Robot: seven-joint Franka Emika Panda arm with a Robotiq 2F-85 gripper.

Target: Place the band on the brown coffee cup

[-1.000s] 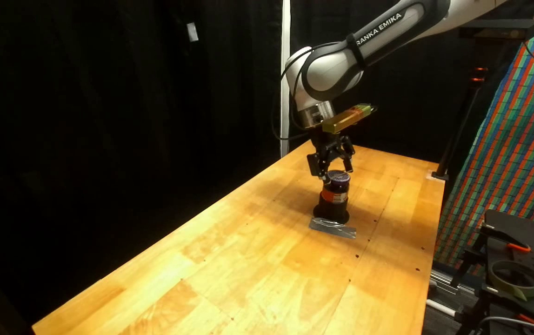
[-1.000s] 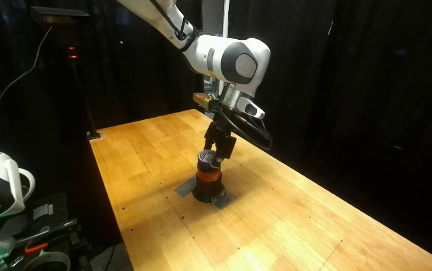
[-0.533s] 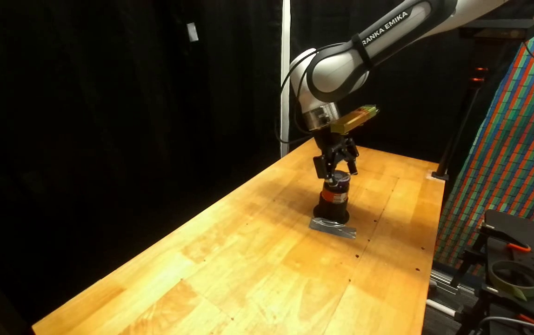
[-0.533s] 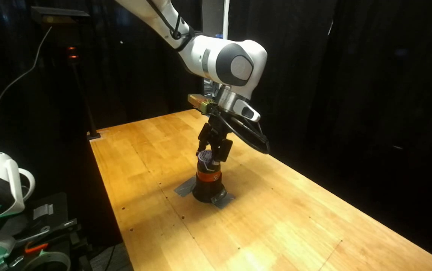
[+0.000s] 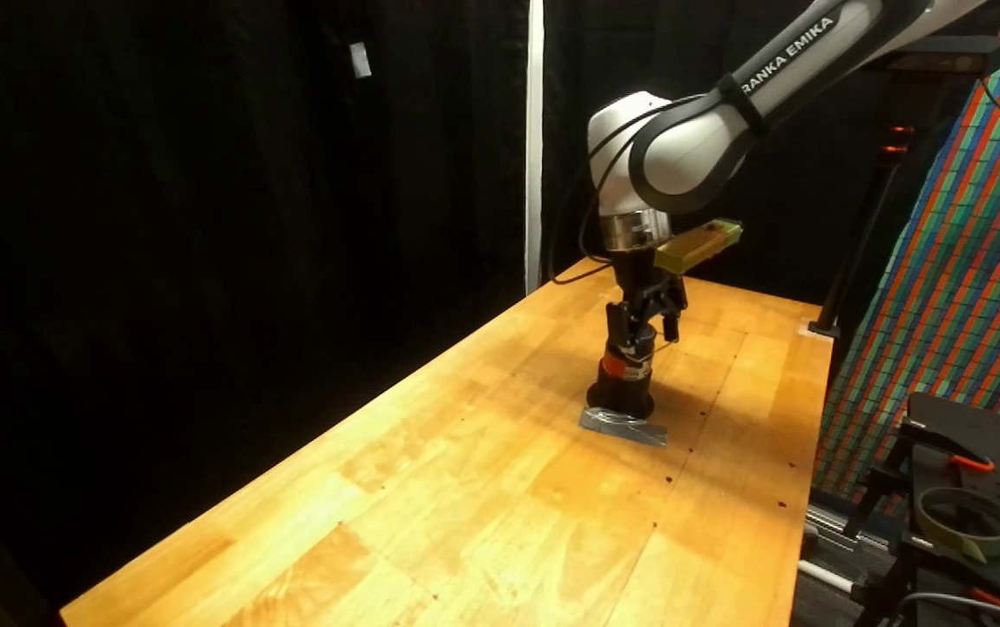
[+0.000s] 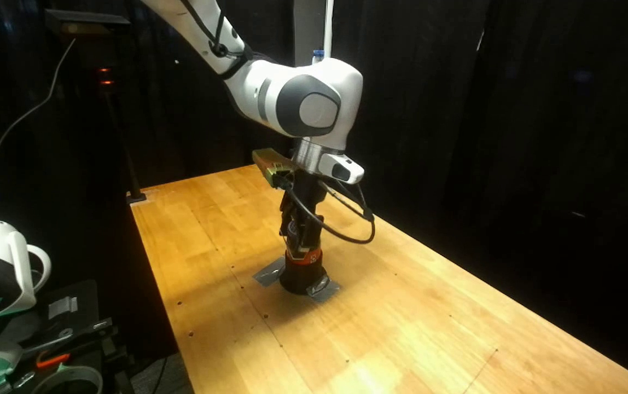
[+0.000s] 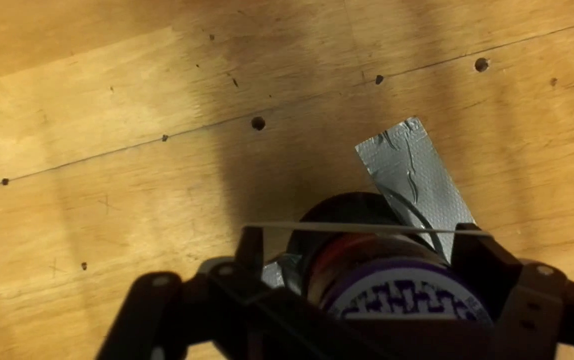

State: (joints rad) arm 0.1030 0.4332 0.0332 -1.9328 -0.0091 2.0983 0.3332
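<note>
Grey tape (image 7: 424,175) lies on a wooden table (image 5: 465,488) beside dark curtains (image 5: 247,226).

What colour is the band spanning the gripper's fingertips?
The band is pale off-white; it shows best in the wrist view.

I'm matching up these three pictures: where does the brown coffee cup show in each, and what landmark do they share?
In an exterior view: brown coffee cup, lower half, right of centre.
In an exterior view: cup, lower half, just left of centre.
Wrist view: cup, lower half, right of centre, partly hidden by the gripper.
Shared landmark: grey tape at its base, in all three.
</note>
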